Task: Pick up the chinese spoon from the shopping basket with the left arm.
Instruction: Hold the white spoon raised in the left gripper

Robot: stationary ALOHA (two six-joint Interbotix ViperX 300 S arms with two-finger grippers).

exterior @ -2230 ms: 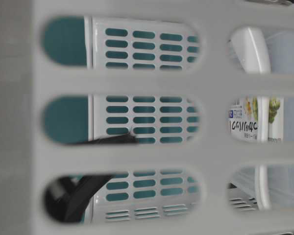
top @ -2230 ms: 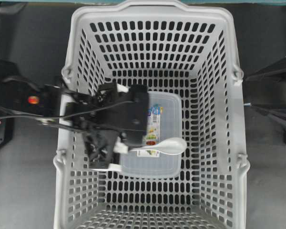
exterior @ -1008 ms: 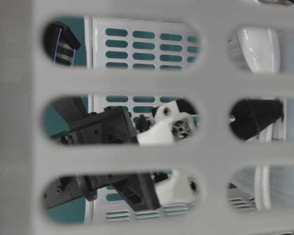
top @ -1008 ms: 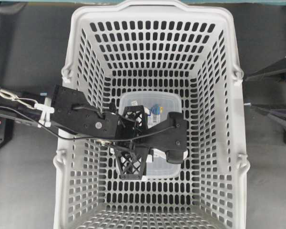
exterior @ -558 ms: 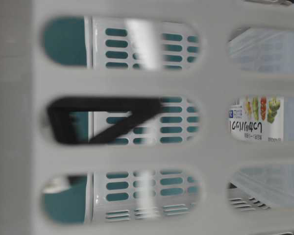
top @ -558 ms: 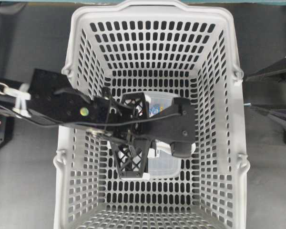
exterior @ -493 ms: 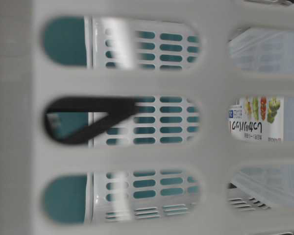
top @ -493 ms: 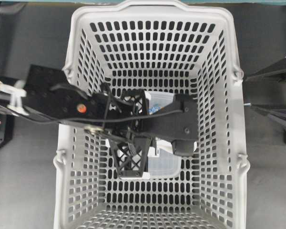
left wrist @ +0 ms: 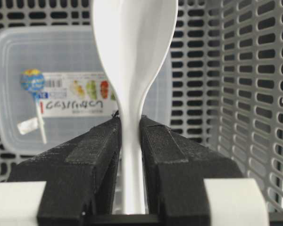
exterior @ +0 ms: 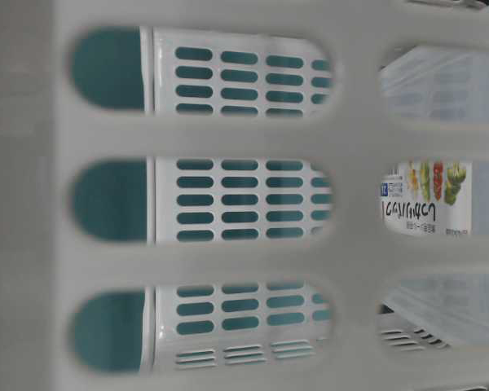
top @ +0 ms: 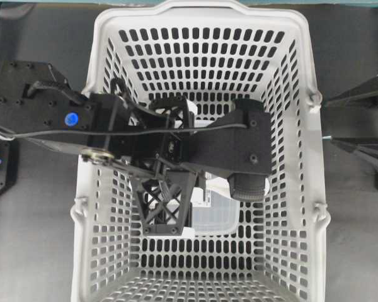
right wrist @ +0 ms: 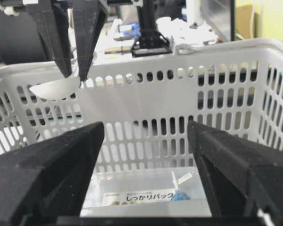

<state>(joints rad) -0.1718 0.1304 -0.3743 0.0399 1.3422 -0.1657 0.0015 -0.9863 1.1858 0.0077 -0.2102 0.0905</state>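
The white chinese spoon (left wrist: 132,56) is held by its handle between the fingers of my left gripper (left wrist: 129,123), bowl pointing away from the camera. In the right wrist view the spoon (right wrist: 54,88) hangs at rim height of the grey shopping basket (right wrist: 179,52), under the left gripper (right wrist: 74,76). In the overhead view the left arm (top: 227,148) reaches over the basket (top: 201,9) and hides the spoon. My right gripper (right wrist: 145,125) is open and empty, facing the basket from the side.
A clear lidded container with a colourful label (left wrist: 47,103) lies on the basket floor below the spoon; it also shows in the overhead view (top: 214,217) and the table-level view (exterior: 424,199). Slotted basket walls (left wrist: 254,94) stand close on the right. The right arm (top: 359,119) stays outside the basket.
The spoon lay on the container lid; my left gripper came down, shut on its handle and has risen with it. The arm has left the table-level view.
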